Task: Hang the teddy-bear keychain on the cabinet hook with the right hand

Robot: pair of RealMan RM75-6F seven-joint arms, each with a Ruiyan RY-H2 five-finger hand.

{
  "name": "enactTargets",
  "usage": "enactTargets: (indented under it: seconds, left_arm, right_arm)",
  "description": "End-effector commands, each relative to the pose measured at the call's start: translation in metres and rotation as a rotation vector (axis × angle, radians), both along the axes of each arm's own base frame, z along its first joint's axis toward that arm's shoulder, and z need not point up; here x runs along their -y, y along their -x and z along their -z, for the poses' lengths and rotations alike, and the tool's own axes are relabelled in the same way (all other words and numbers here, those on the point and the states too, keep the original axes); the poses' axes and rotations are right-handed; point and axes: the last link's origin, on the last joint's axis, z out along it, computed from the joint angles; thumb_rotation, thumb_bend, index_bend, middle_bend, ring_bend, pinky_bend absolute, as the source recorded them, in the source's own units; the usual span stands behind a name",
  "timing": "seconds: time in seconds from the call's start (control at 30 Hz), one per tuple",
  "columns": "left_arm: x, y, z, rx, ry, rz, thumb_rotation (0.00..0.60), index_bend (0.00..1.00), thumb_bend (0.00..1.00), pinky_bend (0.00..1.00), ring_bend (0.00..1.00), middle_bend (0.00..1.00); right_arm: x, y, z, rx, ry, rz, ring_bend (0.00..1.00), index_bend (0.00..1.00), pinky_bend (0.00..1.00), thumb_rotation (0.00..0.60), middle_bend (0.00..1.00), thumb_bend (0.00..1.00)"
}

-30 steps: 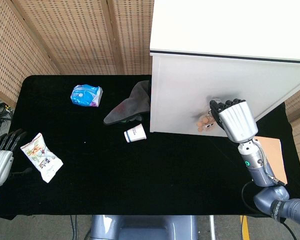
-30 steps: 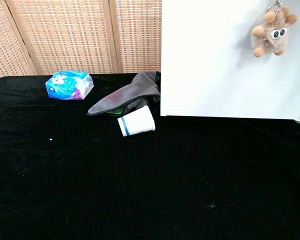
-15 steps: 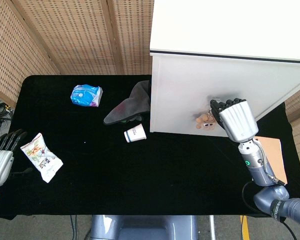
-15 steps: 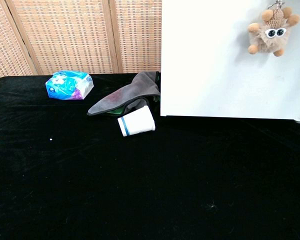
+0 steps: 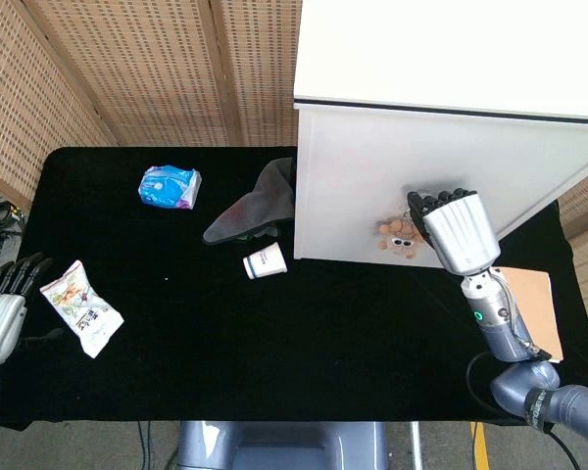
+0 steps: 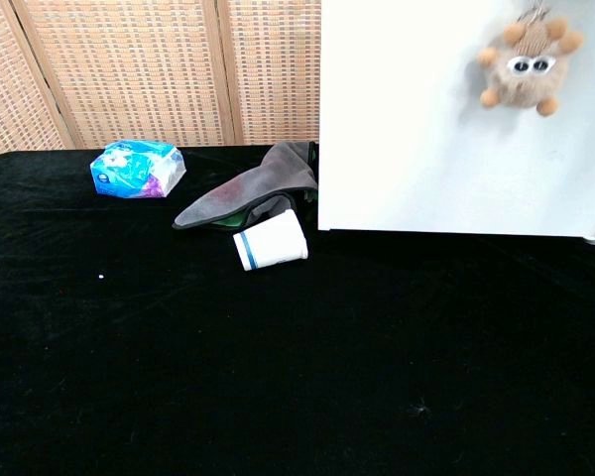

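Note:
The brown teddy-bear keychain point(image 5: 397, 235) dangles against the white cabinet point(image 5: 363, 176) front, low on its right part. In the chest view the bear point(image 6: 521, 67) hangs tilted from its chain near the top edge of the picture. My right hand point(image 5: 453, 230) is just right of the bear, with its dark fingers point(image 5: 433, 202) curled against the cabinet where the chain's top is, holding it. The ring and the hook are hidden behind them. My left hand point(image 5: 0, 311) rests at the table's left edge, fingers straight, holding nothing.
On the black table lie a snack packet point(image 5: 80, 306) near my left hand, a blue tissue pack point(image 5: 170, 186), a dark cloth point(image 5: 250, 211) against the cabinet's left corner, and a tipped paper cup point(image 5: 265, 262). A brown board point(image 5: 534, 304) lies at the right. Wicker screens stand behind.
The right hand has shifted slightly left. The bear has swung left along the cabinet front and shows more fully. The left hand has not moved.

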Motion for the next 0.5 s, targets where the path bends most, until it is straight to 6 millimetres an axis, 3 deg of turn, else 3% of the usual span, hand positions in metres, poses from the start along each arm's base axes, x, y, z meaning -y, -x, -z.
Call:
enactTargets:
  seconds: [0.03,0.1,0.5]
  left_arm:
    - [0.0,0.0,0.0,0.0,0.001,0.0,0.6,0.0,0.0,0.0,0.0,0.0]
    - [0.0,0.0,0.0,0.0,0.001,-0.001,0.6,0.0,0.0,0.0,0.0,0.0]
    - [0.0,0.0,0.001,-0.001,0.003,0.001,0.6,0.0,0.0,0.0,0.0,0.0]
  right_arm:
    - [-0.001,0.0,0.0,0.007,0.003,-0.002,0.94,0.59,1.0,0.6,0.96,0.22]
    - [-0.001,0.0,-0.001,0.006,0.008,-0.004,0.94,0.57,1.0,0.6,0.96,0.17]
    - [-0.013,0.003,-0.01,0.039,0.022,-0.043,0.94,0.58,1.0,0.6,0.96,0.17]
